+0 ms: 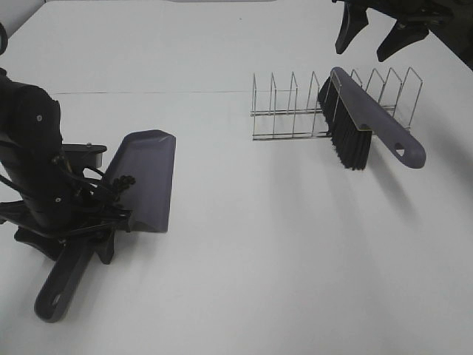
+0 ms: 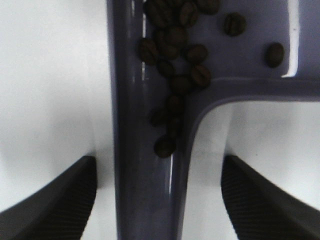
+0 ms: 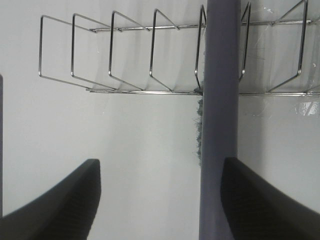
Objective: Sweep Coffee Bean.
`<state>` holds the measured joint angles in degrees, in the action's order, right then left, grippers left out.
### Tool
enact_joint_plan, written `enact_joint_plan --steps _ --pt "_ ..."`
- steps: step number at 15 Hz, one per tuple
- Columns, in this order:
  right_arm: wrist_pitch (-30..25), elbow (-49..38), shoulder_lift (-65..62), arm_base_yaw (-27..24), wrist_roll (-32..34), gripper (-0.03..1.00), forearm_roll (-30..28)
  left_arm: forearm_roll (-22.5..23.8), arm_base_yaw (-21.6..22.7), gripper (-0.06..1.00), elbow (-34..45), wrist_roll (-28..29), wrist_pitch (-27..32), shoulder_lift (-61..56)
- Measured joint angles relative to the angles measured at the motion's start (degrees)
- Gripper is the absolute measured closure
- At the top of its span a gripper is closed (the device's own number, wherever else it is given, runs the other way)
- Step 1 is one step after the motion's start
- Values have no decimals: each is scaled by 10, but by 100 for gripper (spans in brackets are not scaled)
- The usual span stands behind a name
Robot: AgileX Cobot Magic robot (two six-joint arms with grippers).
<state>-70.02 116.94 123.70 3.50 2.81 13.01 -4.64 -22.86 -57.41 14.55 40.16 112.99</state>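
The coffee beans (image 1: 126, 181) lie in a dark cluster at the back of a grey-purple dustpan (image 1: 148, 177) on the left of the table. In the left wrist view the beans (image 2: 172, 55) spill from the pan's back down onto its handle (image 2: 142, 200). My left gripper (image 1: 94, 231) (image 2: 157, 160) straddles that handle, open, with a gap on both sides. A brush (image 1: 369, 118) with black bristles leans in a wire rack (image 1: 288, 103). My right gripper (image 1: 367, 44) (image 3: 161, 161) hangs open above the brush handle (image 3: 220, 100).
The white table (image 1: 259, 259) carries the wire rack at the back right, also seen in the right wrist view (image 3: 125, 55). The dustpan's handle (image 1: 63, 285) points toward the front left edge. A seam runs across the table behind the dustpan.
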Motion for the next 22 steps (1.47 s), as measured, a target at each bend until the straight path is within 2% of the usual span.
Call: enact_joint_plan --steps 2,4,6,7,10,11,16,21,22 --pt "1 -5 -21 0 0 38 0 4 0 24 -11 -18 52 0" --pt "1 -42 -64 0 0 38 -2 18 5 24 -13 -23 92 -22" --pt "1 -102 -117 0 0 38 -25 24 30 24 -14 -25 99 -62" --pt "1 -132 -145 0 0 38 -37 25 54 24 -14 -35 99 -88" --pt "0 -230 -250 0 0 38 -49 29 172 24 -15 -106 117 -172" --pt "0 -259 -282 0 0 38 -49 33 186 24 -15 -121 127 -201" --pt "0 -428 -468 0 -3 38 -53 41 227 24 5 -165 223 -403" --pt "-1 -595 -673 0 -6 38 -60 40 245 24 68 -178 266 -602" --pt "-1 -650 -761 0 -9 38 -60 38 245 24 91 -178 275 -692"
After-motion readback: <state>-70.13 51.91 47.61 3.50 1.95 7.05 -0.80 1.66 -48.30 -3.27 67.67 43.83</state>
